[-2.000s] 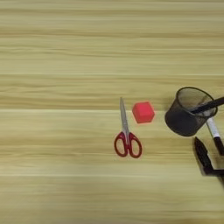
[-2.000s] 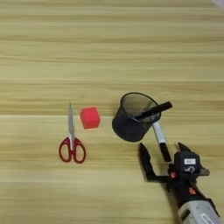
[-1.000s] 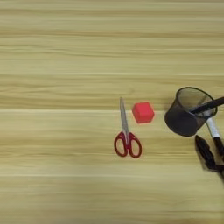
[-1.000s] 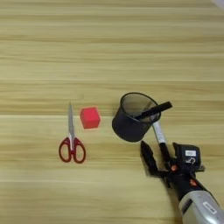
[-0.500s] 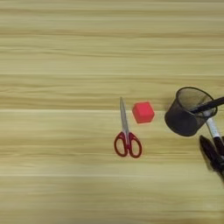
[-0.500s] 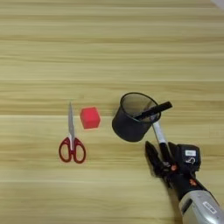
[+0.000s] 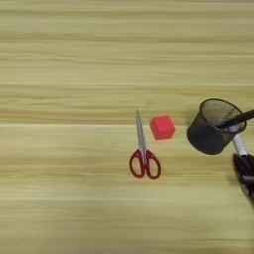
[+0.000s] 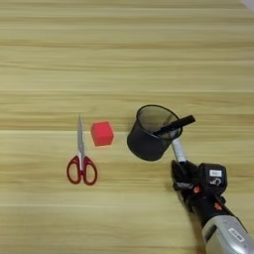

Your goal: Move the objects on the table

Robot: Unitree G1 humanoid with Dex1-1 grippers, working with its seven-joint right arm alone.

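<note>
On the table (image 8: pixel 124 49) a small red cube (image 8: pixel 102 133) sits just right of red-handled scissors (image 8: pixel 82 161), whose blades point away from me. A white marker (image 8: pixel 177 149) lies right of the black mesh cup, and its near end is hidden between the fingers. My right gripper (image 8: pixel 181 173) comes in from the bottom right and is shut on that near end of the marker. In the left eye view the gripper (image 7: pixel 244 168) shows only at the right edge, below the marker (image 7: pixel 239 145).
A black mesh cup (image 8: pixel 151 133) stands tilted between the cube and the marker, with a dark pen (image 8: pixel 173 125) sticking out over its right rim. The marker's far end lies close against the cup's right side.
The gripper has moved down a little, and its fingers, spread wide two seconds ago, have come together on the marker's near end. Cube, scissors and cup have not moved.
</note>
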